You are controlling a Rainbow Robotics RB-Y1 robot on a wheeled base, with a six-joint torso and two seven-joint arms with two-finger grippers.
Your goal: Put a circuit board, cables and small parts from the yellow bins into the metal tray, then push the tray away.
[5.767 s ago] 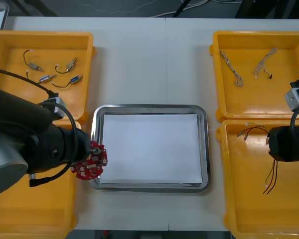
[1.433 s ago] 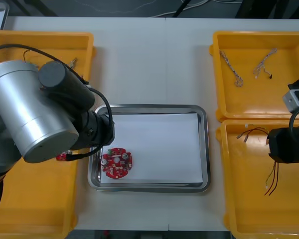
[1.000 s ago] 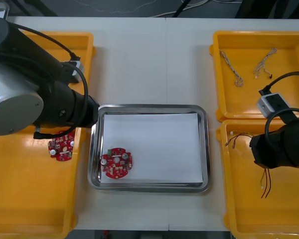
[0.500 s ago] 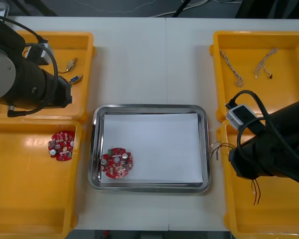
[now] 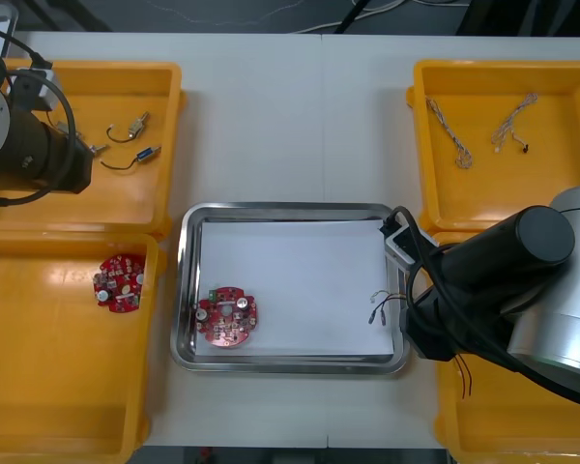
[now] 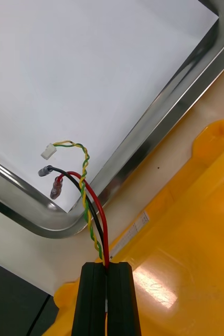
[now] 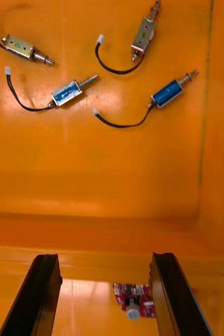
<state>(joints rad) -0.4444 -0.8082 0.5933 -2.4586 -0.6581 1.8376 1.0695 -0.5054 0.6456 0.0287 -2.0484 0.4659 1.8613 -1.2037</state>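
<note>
The cable (image 6: 100,231) hangs from the right hand (image 6: 106,265), whose fingers are clamped on the middle of it above the edge of the near right bin (image 6: 195,252). Its long axis runs straight out from the fingertips across the tray (image 6: 159,131) rim. The free plugs point inward over the white lining at the tray's near right corner, well apart from the board (image 5: 226,317) at the near left. Before letting go, the hand probably needs to move farther in so the tail clears the rim. The left hand (image 7: 104,257), fingers apart and empty, hovers over the far left bin (image 7: 117,173) near the small metal parts (image 7: 169,93).
</note>
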